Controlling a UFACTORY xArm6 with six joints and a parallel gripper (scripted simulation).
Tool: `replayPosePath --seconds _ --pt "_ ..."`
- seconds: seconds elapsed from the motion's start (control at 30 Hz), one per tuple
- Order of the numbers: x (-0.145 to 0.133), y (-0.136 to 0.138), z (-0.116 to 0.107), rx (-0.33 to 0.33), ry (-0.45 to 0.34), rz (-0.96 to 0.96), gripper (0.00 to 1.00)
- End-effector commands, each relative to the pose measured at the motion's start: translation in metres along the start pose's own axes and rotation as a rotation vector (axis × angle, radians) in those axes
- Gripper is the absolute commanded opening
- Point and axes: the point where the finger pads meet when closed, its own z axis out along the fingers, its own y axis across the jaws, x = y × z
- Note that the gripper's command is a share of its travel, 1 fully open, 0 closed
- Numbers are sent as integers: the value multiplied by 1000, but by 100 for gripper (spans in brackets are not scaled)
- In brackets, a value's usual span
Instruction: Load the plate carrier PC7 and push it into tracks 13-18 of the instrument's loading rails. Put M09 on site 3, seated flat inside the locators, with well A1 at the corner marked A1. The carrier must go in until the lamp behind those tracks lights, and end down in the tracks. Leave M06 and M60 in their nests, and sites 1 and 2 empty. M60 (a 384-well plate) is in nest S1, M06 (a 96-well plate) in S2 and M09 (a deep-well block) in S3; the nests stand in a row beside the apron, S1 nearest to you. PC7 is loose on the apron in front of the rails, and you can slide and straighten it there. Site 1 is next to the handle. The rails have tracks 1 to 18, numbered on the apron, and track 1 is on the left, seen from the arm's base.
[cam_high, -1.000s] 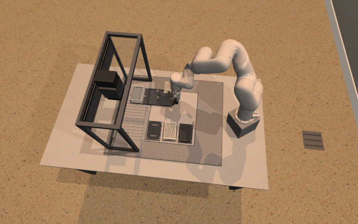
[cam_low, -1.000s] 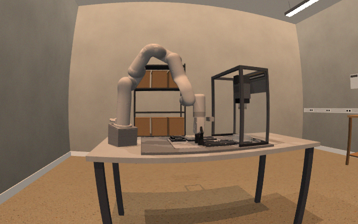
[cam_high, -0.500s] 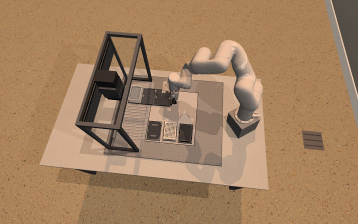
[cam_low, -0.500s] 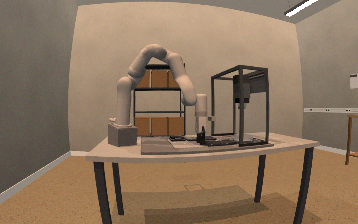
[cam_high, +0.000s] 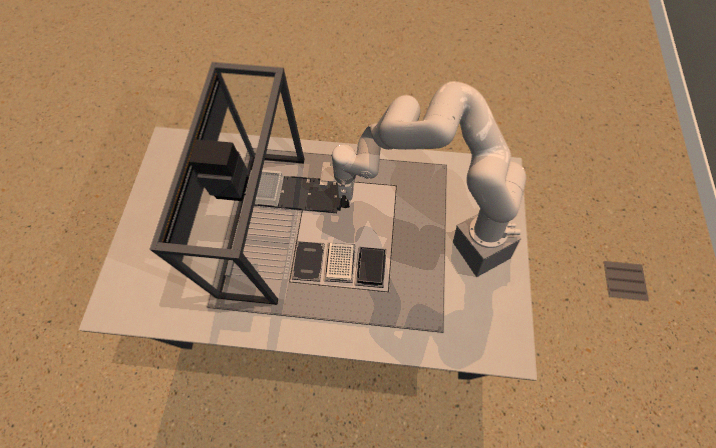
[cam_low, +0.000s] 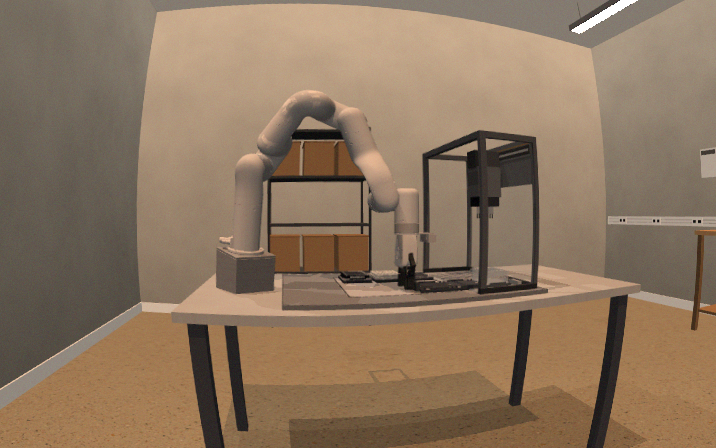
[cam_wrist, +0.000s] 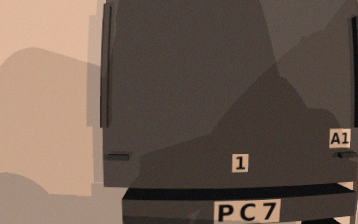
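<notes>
Tool (cam_high: 344, 201) (cam_low: 406, 277) mostly open, gripping nothing, at PC7's (cam_high: 294, 194) (cam_low: 444, 285) (cam_wrist: 190, 90) right end in the top view; long axis points left, so push left.

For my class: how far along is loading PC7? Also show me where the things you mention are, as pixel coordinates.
Looks done: M09 (cam_high: 268, 187) (cam_low: 497, 275) sits at the far end of PC7 (cam_high: 323, 195) (cam_low: 443, 286) (cam_wrist: 190, 100). In hand: the open claw (cam_high: 344, 201) (cam_low: 406, 278) is at PC7's handle end. Left: pushing PC7 fully in; its near part remains outside the rails (cam_high: 264, 243) (cam_low: 454, 275).

Pale table (cam_high: 137, 311) (cam_low: 337, 319), grey mat (cam_high: 364, 311) (cam_low: 327, 301), grey arm pedestal (cam_high: 477, 264) (cam_low: 254, 280).
</notes>
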Motion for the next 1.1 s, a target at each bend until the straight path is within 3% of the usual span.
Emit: replayPosePath --seconds 0.0,1.07 --pt "6 0 -2 -1 5 0 82" --pt "16 0 -2 -1 5 0 82"
